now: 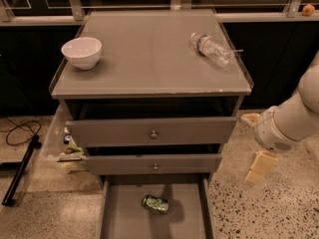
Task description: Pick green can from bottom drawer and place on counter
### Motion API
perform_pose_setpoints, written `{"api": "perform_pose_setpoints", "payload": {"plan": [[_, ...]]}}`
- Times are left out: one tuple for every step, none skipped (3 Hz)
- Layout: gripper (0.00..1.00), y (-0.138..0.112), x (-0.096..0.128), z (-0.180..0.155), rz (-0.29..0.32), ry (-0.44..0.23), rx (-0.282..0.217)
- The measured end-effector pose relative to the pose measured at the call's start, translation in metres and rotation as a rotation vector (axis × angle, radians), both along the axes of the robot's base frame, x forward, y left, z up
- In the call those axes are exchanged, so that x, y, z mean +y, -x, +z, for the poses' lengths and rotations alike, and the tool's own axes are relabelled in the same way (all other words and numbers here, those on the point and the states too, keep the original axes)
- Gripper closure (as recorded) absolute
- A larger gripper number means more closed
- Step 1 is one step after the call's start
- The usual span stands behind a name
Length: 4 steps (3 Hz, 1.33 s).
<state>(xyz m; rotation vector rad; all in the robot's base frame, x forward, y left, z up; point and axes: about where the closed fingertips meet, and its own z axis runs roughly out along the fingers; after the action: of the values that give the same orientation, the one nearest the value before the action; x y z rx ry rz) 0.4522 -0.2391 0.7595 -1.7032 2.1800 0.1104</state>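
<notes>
The green can (pixel 155 204) lies on its side in the open bottom drawer (pixel 124 218), near the drawer's middle. The counter (pixel 149 59) is the grey cabinet top above the three drawers. My gripper (pixel 259 167) hangs at the right of the cabinet, about level with the middle drawer, right of and above the can. It points down toward the floor and holds nothing that I can see. The white arm (pixel 294 118) comes in from the right edge.
A white bowl (pixel 81 52) stands at the counter's left. A clear plastic water bottle (pixel 211 48) lies at its right rear. The two upper drawers (pixel 152 132) are slightly open. Cables and a black bar (pixel 20 168) lie on the floor at the left.
</notes>
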Motion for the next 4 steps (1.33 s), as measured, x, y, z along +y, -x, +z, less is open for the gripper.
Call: {"api": "perform_pose_setpoints", "payload": {"plan": [[0.0, 0.0, 0.001, -0.003, 0.001, -0.002, 0.004], [0.0, 0.0, 0.01, -0.046, -0.007, -0.066, 0.056], [0.0, -0.001, 0.022, -0.113, -0.015, -0.137, 0.113], [0.0, 0.0, 0.027, -0.171, -0.032, -0.194, 0.132]]}}
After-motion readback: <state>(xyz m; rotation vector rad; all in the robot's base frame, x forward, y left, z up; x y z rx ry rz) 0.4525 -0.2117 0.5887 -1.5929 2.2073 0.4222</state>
